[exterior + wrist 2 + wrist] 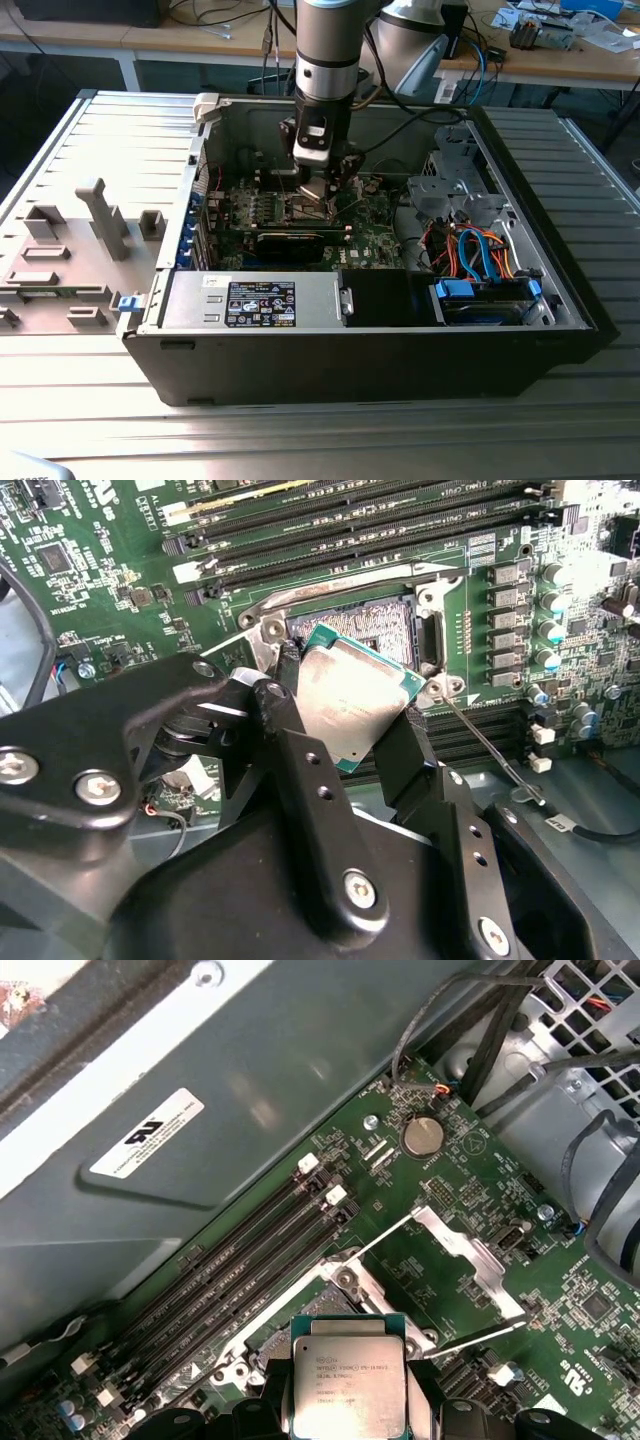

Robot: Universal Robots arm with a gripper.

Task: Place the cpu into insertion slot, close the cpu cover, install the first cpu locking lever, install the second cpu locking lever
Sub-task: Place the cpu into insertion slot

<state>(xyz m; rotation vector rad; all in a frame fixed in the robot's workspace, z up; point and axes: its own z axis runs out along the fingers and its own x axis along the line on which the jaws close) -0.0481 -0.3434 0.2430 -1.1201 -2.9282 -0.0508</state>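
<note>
The claw [345, 712] gripped the cpu [355, 695] by its edges, just over the insertion slot [365, 620], not yet seated; the cpu cover [465, 1250] stood open. Lowered skewed or off-square, a corner could likely jam on the rim and damage the slot

Beyond the fingers [300, 770] and their cpu [355, 695], the slot [365, 630] lies uncovered and free. A thin lever [490, 750] juts close beside them; memory rails [330, 540] and case wall [200, 1140] stand farther off.
</note>
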